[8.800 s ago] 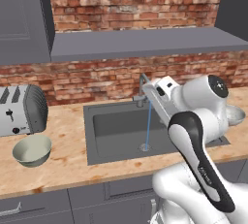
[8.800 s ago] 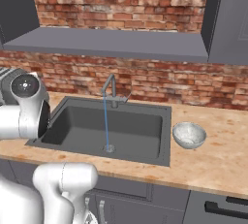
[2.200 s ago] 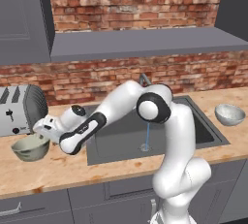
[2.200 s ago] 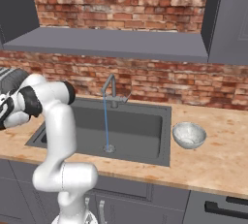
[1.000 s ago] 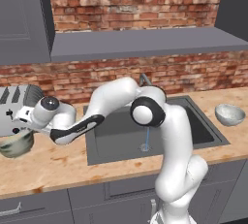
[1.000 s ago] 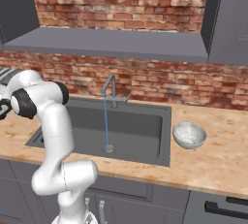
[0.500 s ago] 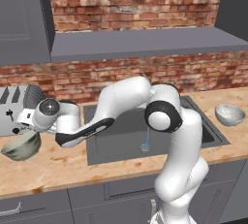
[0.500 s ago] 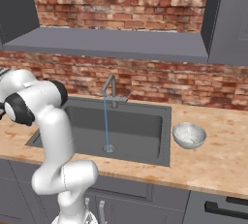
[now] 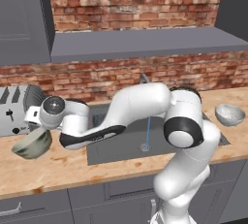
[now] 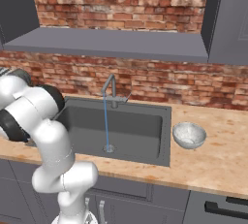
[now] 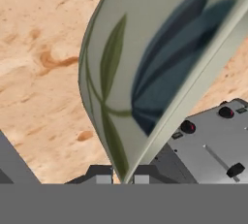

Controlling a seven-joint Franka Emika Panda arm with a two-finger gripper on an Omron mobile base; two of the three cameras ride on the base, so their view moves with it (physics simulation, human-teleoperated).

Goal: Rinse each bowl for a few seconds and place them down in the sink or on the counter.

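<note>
Fingers [image 11: 99,175] are pinched on grey-green bowl's [image 9: 32,144] rim, bowl tilted over counter [image 9: 58,167], toaster [image 9: 17,109] at 4 o'clock in hand view. No legible writing seen.

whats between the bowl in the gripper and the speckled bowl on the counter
The sink, with the tap's water stream falling to its drain. The left base view shows it between the held grey-green bowl and the speckled bowl.

No legible text, label, brand, number or sign appears on any surface. The grey-green bowl [image 11: 155,63] carries only a painted leaf motif, and the toaster [image 11: 213,140] bears unmarked knobs and a lever.
</note>
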